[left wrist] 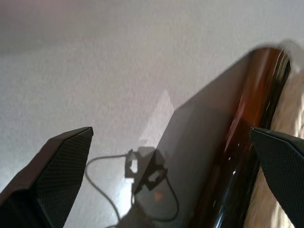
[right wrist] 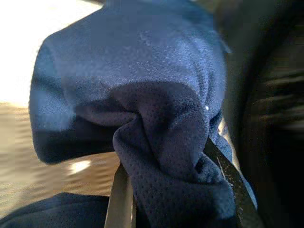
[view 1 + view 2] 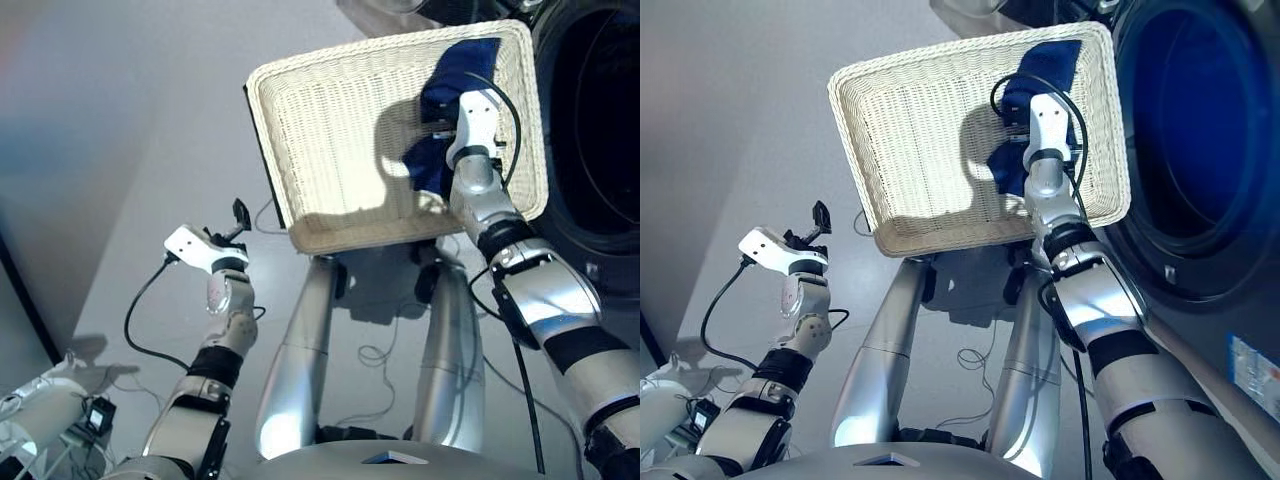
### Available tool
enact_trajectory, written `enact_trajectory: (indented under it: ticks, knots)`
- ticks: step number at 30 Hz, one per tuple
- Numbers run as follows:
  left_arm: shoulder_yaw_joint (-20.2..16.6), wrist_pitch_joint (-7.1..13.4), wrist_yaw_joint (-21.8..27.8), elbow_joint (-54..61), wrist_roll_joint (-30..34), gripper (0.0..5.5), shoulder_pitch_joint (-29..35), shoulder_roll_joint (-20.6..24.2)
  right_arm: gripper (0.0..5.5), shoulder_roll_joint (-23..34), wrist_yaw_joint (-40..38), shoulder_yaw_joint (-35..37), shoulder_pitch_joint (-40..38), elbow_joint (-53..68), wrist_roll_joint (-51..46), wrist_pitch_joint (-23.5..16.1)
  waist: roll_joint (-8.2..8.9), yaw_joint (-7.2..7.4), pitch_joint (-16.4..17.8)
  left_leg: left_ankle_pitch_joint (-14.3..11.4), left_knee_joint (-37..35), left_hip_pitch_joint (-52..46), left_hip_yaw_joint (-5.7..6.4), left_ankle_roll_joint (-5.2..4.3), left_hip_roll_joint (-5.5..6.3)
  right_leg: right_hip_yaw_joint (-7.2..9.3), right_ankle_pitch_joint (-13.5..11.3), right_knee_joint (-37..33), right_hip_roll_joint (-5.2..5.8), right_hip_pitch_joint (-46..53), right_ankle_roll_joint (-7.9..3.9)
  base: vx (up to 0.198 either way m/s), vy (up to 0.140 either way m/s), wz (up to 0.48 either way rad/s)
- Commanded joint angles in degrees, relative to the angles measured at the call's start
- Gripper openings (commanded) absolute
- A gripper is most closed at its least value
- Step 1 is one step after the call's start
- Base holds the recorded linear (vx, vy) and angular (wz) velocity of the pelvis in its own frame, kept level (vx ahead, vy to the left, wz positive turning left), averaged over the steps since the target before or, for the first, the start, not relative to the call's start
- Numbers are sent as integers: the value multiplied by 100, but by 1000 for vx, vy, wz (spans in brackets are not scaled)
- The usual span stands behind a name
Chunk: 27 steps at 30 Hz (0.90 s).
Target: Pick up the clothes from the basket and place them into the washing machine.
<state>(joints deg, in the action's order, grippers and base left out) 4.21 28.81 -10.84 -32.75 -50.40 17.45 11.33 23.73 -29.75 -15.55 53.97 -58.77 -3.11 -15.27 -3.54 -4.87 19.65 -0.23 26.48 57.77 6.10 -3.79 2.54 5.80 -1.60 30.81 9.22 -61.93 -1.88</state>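
— Navy blue mesh cloth garment point(image 2: 142, 95), bunched and pinched between the two black fingers point(image 2: 232, 183) of the right gripper point(image 3: 455, 128) — is that what fills the wrist view?

— Yes; the fingers are closed on a fold of it, and the rest of the garment lies in the far right corner of the shallow cream-white woven wicker basket point(image 3: 330, 140), the corner closest to the machine.

— And the dark grey front-loading washing machine point(image 3: 1200, 130)?

— Directly to the right of the basket, its round porthole open and dark. The garment sits between fingers and drum, its length running toward the basket's far rim — so the carry, by my reading, is a lift and a short swing right.

— Which arm is nearer?

— The right, plainly. The left gripper point(image 3: 238, 218) hangs low over the pale floor point(image 3: 120, 150), close beside the basket's left side, fingers spread and holding nothing.

— Any other clothes?

— None visible in the basket; only the navy piece appears left to load.
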Motion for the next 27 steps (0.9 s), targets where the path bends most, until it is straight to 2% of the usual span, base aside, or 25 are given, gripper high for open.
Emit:
enact_trajectory:
  ticks: [1,5,8,11,13,14,17,20,24,27]
  knots:
    - [-238,503,-239,-136,411,550,82,49,0,428,-1200,275,115,253,966,86,-111,36,-240,823,-1070,-56,-165,62,-12,281,-619,-795,-186,267,-252,-73,19,18]
    - [-215,568,-269,32,427,550,-29,73,0,836,-1914,444,374,162,1598,542,-183,17,-329,868,-1259,-73,-224,61,22,211,-695,-945,-212,209,-279,-2,13,-9]
    - [-145,576,-245,64,339,550,-62,166,0,1495,-2365,438,939,-605,1524,935,-250,-58,-369,818,-1072,141,-216,116,87,142,-709,-792,-218,-34,-272,-5,19,-16]
    - [-85,520,-223,144,153,550,-167,188,0,1858,-2425,278,1483,-1273,1152,1103,-332,-120,-380,779,-882,420,-221,144,103,52,-687,-583,-216,-361,-260,-13,55,-30]
    - [-52,464,-188,174,13,550,-250,191,0,2259,-2458,184,1815,-1725,868,1258,-364,-136,-364,711,-612,617,-228,155,127,14,-668,-389,-206,-545,-253,42,11,13]
    - [-11,421,-199,164,-39,550,-309,203,0,2424,-2449,57,1979,-1921,785,1344,-379,-159,-380,488,-404,681,-215,136,141,-45,-478,-166,-228,-625,-301,76,14,30]
    - [17,332,-224,248,-177,550,-429,154,0,2602,-2576,-62,2338,-2046,488,1404,-424,-137,-291,289,358,1104,-233,150,199,-126,-381,436,-242,-999,-264,27,2,2]
    - [12,266,-255,264,-278,550,-451,75,0,2769,-2962,48,2252,-1817,401,1547,-452,-83,-219,142,820,1346,-264,169,212,-163,-311,790,-254,-1195,-252,0,0,0]
    - [18,300,-369,368,-278,550,-419,26,0,2897,-3491,416,2043,-1503,417,1865,-451,15,-158,32,1086,1483,-275,164,223,-160,-246,993,-255,-1279,-240,0,0,0]
    - [-47,324,-445,460,-289,550,-404,12,0,2684,-3570,634,1853,-1326,364,1923,-394,80,-152,-7,1213,1551,-264,172,233,-151,-266,1057,-296,-1324,-230,0,0,0]
